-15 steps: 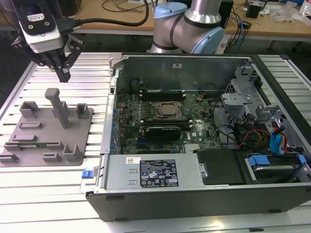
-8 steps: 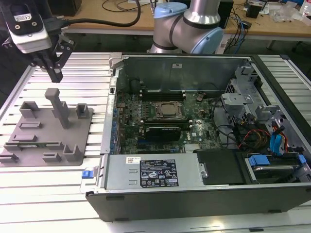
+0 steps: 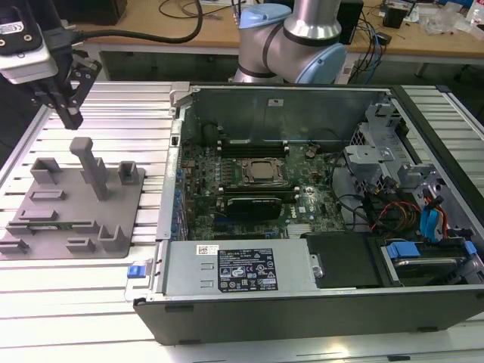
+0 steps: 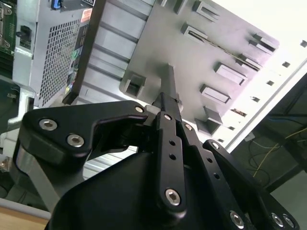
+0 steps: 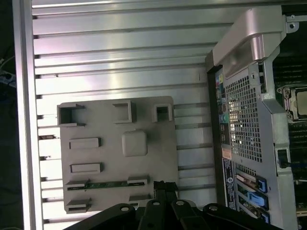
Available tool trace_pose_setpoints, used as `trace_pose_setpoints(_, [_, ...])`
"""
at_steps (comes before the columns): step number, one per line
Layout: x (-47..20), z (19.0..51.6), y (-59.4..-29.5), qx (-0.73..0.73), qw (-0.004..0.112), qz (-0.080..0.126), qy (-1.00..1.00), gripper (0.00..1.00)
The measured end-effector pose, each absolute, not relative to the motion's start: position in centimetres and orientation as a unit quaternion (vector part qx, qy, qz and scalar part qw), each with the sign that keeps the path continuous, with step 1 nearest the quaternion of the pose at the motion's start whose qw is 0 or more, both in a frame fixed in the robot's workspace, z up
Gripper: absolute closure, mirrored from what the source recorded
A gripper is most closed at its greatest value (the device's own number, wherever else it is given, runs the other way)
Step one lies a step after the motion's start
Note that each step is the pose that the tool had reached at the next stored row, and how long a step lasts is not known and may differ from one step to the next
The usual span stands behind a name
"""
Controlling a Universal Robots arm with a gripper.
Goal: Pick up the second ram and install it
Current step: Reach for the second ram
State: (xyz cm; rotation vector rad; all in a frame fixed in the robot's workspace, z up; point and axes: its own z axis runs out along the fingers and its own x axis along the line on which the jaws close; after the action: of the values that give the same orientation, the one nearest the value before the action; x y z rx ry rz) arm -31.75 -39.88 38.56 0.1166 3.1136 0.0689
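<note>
Pickup stage, I judged: the gripper [image 3: 72,119] hung upper left over the tray [image 3: 127,204], jaws clenched empty, needing to open around the memory stick [image 5: 108,184].

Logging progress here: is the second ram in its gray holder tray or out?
In. The second ram lies seated in the gray holder tray; the gripper hangs above the tray, apart.
</note>
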Motion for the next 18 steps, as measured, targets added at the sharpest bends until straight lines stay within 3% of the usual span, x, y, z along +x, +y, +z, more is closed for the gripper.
trace_pose_setpoints(18, [-36.9, 37.5, -39.9, 0.037, 0.013, 0.022, 0.999, 0.92])
